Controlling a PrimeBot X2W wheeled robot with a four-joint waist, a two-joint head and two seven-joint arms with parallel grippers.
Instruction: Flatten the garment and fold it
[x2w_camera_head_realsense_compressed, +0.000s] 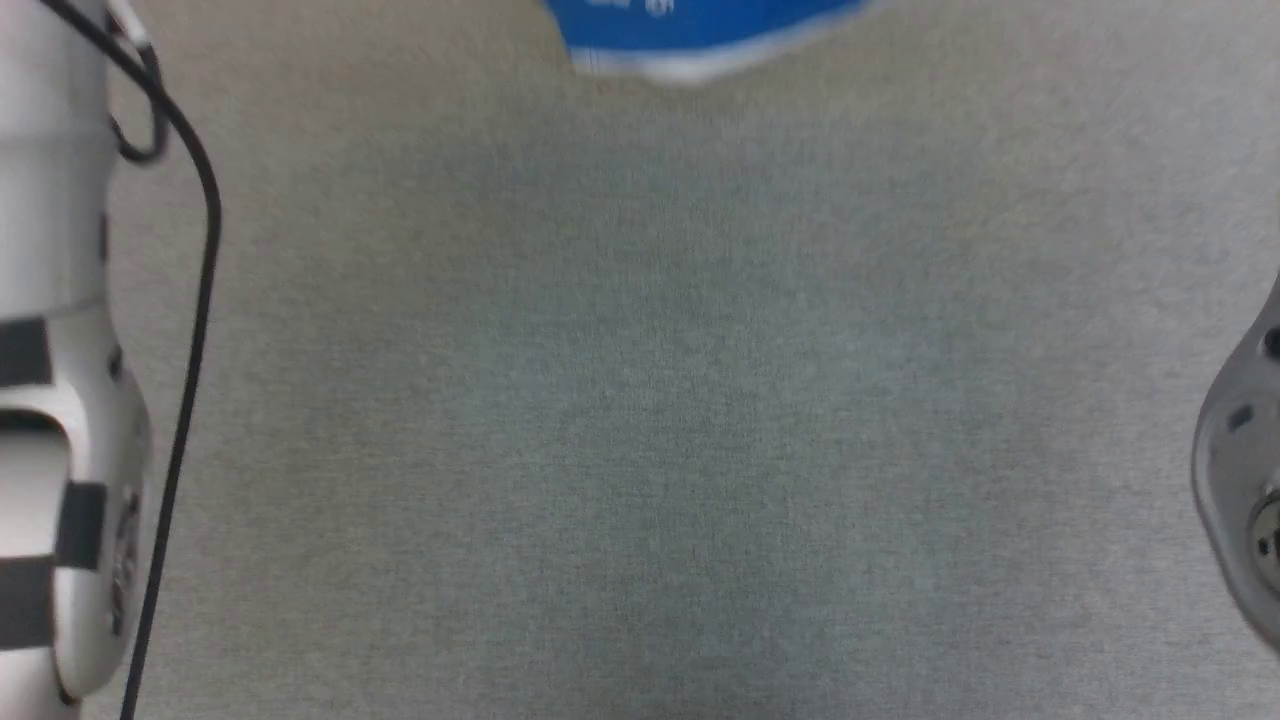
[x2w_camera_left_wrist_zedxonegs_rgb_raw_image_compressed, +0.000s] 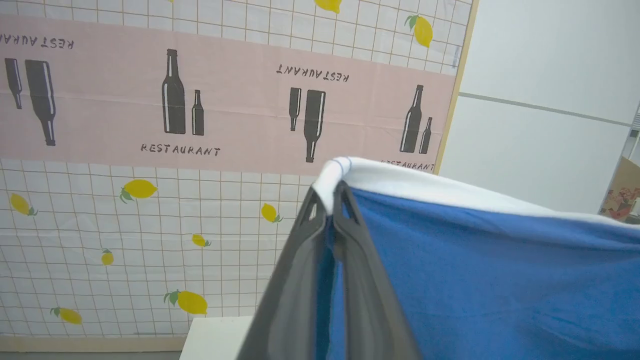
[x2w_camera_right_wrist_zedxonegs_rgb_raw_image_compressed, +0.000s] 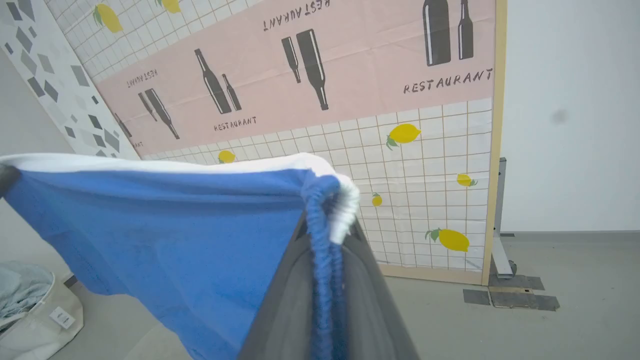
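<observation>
Left gripper (x2w_camera_left_wrist_zedxonegs_rgb_raw_image_compressed: 327, 209) is seen clamped shut on one white-edged corner of the garment (x2w_camera_left_wrist_zedxonegs_rgb_raw_image_compressed: 475, 270). Cloth is held taut and aloft over the grey surface (x2w_camera_head_realsense_compressed: 640, 400), probably to hang flat before laying. Right gripper (x2w_camera_right_wrist_zedxonegs_rgb_raw_image_compressed: 330, 232) is pinched closed on the opposite corner.

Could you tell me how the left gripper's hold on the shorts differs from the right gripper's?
The left gripper pinches a smooth white edge of the garment; the right gripper clamps a thicker, bunched blue roll with white beside it. From the left gripper the cloth stretches to its view's right; from the right gripper, to its view's left. Both are shut on it.
</observation>
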